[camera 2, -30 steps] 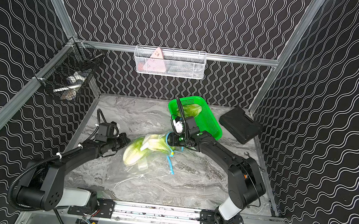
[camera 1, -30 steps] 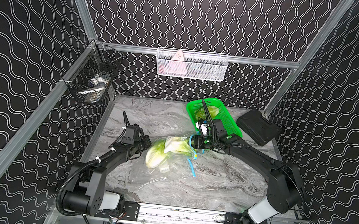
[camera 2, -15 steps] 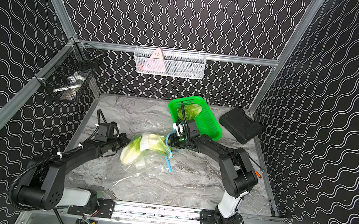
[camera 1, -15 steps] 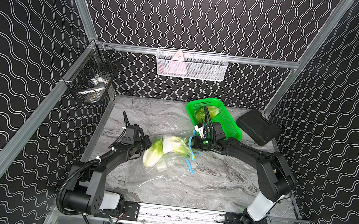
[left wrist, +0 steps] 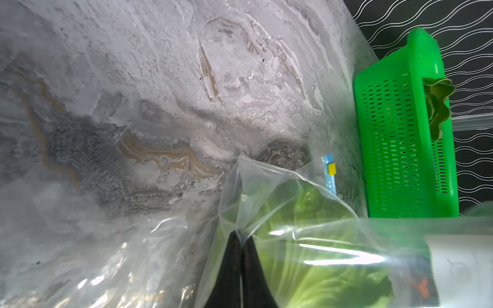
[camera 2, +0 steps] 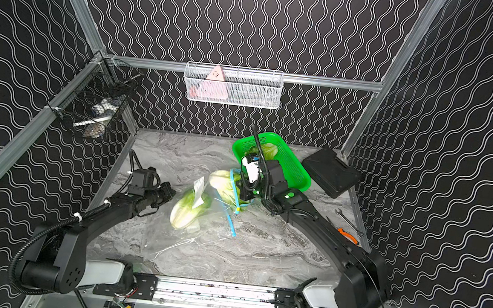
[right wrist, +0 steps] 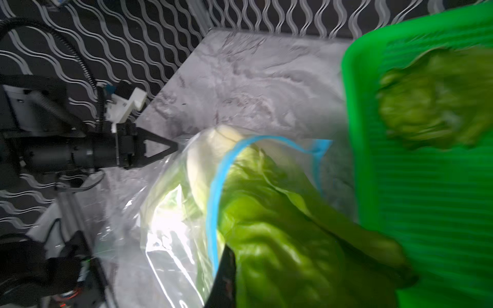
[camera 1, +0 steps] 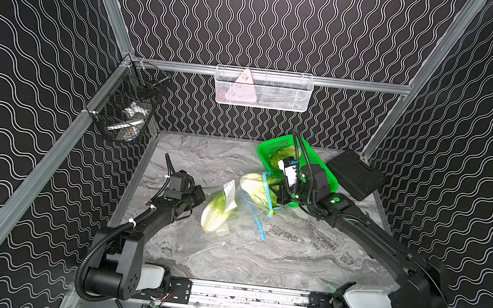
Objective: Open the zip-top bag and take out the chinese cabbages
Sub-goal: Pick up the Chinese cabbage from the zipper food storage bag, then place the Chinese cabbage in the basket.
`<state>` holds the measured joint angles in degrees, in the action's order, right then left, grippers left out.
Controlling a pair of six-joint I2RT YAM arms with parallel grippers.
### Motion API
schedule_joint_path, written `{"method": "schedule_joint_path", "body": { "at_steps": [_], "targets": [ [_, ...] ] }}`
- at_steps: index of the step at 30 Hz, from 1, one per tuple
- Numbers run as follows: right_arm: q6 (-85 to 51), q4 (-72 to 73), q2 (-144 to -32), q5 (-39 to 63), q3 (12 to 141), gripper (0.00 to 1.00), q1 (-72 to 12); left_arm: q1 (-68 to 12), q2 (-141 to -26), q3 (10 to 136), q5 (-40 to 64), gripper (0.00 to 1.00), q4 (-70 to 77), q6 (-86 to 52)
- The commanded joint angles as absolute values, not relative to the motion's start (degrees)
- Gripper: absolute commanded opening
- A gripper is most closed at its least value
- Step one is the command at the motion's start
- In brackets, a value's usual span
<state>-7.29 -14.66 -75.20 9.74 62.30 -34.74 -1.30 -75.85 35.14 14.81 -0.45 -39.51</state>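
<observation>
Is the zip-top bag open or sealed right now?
Open: the zip-top bag has its blue zip strip gaping in a loop around a cabbage, leaves sticking out.

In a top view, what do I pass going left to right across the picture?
black wire basket → left gripper → near chinese cabbage → far chinese cabbage at the mouth of the zip-top bag → right gripper → black case. The green basket and the white wire basket span the middle, so both are left out.
</observation>
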Motion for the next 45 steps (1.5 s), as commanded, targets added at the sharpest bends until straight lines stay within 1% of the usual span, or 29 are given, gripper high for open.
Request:
{"method": "schedule_joint_path", "body": {
  "at_steps": [1,3,8,13,17,22,26,31,35,39,45],
  "targets": [
    [-0.88,-15.22,-70.27,-0.21,61.92,0.00,-34.65,-1.06,-75.80,34.85,13.86,0.00,0.24,-40.40],
    [-0.53,-14.09,-67.95,-1.00,61.65,0.00,-34.67,-0.99,-75.44,34.83,13.57,0.00,0.01,-40.26],
    [-1.20,-17.15,-66.74,-5.45,64.55,0.00,-34.56,-0.78,-74.67,34.72,12.71,0.00,-0.61,-39.98],
    [-4.01,-13.54,-64.34,-8.58,64.53,0.00,-33.80,-0.32,-74.31,34.45,12.99,0.00,-0.52,-40.31],
    [-7.01,-12.64,-63.14,-14.88,64.11,0.00,-33.39,-0.04,-74.09,34.12,13.18,0.00,-0.23,-40.47],
    [-6.87,-8.88,-63.62,-11.78,63.68,0.00,-32.78,0.00,-74.64,34.19,14.06,0.00,0.30,-40.61],
    [-6.22,-9.92,-67.19,-11.73,67.68,0.00,-30.27,0.00,-74.59,33.92,14.15,0.00,0.51,-40.61],
    [-10.14,-8.69,-73.63,-6.21,69.94,0.00,-21.27,0.00,-74.87,33.88,14.41,0.00,0.83,-40.67],
    [-13.06,-6.42,-80.05,-5.87,71.63,0.00,-17.32,0.00,-75.06,33.84,14.76,0.00,1.10,-40.71],
    [-17.60,-1.99,-86.13,-5.13,71.89,0.00,-15.42,0.09,-75.06,33.83,14.85,0.00,1.15,-40.64],
    [-21.44,3.11,-94.46,-6.84,72.21,0.00,-15.38,0.09,-74.66,33.84,14.77,0.00,1.10,-40.61]
  ]
}}
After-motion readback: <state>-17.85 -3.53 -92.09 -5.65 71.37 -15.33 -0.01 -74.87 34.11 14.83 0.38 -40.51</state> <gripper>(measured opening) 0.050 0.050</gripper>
